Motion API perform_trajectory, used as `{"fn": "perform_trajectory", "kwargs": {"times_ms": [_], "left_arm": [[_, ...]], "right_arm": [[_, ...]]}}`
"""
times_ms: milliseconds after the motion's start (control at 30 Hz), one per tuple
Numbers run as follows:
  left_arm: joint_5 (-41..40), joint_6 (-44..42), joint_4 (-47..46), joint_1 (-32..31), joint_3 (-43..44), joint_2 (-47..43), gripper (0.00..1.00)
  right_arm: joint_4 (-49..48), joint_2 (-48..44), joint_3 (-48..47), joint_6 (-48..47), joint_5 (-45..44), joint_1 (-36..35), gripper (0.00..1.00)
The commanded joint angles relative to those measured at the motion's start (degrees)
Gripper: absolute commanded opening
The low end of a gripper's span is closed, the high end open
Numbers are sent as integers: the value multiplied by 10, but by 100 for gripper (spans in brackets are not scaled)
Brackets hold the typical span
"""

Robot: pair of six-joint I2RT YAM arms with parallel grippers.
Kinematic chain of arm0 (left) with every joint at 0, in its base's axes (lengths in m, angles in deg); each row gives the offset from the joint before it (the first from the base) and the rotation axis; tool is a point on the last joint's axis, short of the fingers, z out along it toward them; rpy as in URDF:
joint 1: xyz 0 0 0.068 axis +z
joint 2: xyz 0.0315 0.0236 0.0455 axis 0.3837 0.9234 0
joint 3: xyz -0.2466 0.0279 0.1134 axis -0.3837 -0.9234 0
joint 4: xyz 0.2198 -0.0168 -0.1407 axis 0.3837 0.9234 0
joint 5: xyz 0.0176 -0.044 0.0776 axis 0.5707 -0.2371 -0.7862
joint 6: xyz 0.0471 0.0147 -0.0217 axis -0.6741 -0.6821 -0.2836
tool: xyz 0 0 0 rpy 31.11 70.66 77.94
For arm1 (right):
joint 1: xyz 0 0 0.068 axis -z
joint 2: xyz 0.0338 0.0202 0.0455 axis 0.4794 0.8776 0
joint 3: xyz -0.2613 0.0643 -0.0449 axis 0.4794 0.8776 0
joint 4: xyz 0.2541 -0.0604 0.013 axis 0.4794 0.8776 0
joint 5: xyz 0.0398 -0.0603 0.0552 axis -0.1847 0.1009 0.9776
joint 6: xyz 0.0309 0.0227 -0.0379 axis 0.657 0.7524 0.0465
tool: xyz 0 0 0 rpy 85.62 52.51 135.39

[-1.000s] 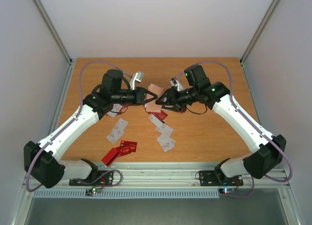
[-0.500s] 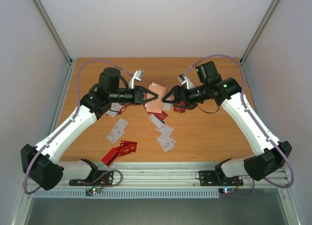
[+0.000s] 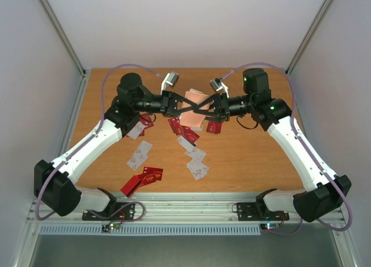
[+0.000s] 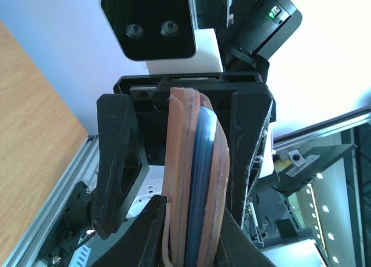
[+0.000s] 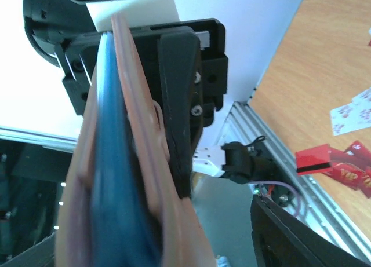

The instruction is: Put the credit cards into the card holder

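The card holder (image 3: 195, 120), a tan folded wallet with a blue inside, is held up above the table's middle back. My left gripper (image 3: 199, 108) is shut on it; in the left wrist view its fingertips (image 4: 146, 232) pinch the holder's (image 4: 186, 163) lower edge. My right gripper (image 3: 197, 113) comes from the other side, open, its fingers (image 4: 119, 163) straddling the holder with a gap on one side. The holder (image 5: 116, 163) fills the left of the right wrist view. Credit cards lie loose on the table: red ones (image 3: 145, 177), white ones (image 3: 196, 163).
More red cards (image 3: 177, 127) lie under the grippers, others by the right arm (image 3: 214, 127) and the left arm (image 3: 142, 122). White cards (image 3: 139, 154) lie left of centre. The metal frame rail (image 3: 191, 212) runs along the near edge.
The holder has been lifted and carried toward the back. The right gripper let go of it, opened wide, then came back around it, crossing the left gripper.
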Motion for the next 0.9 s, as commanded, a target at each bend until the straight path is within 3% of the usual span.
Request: {"fn": "perform_trajectory", "kwargs": {"times_ms": [0, 200, 300, 533, 867], "left_arm": [[44, 62, -121, -7, 21, 20, 11], [56, 150, -220, -9, 24, 44, 12], [58, 155, -221, -9, 29, 44, 12], [64, 152, -215, -9, 31, 42, 13], [56, 139, -181, -9, 40, 39, 22]], "right_arm": [[-104, -6, 2, 73, 36, 2, 58], [-160, -3, 1, 119, 39, 4, 37], [-163, -2, 0, 129, 41, 6, 32], [-174, 5, -21, 153, 42, 29, 32], [-166, 12, -24, 157, 47, 30, 3]]}}
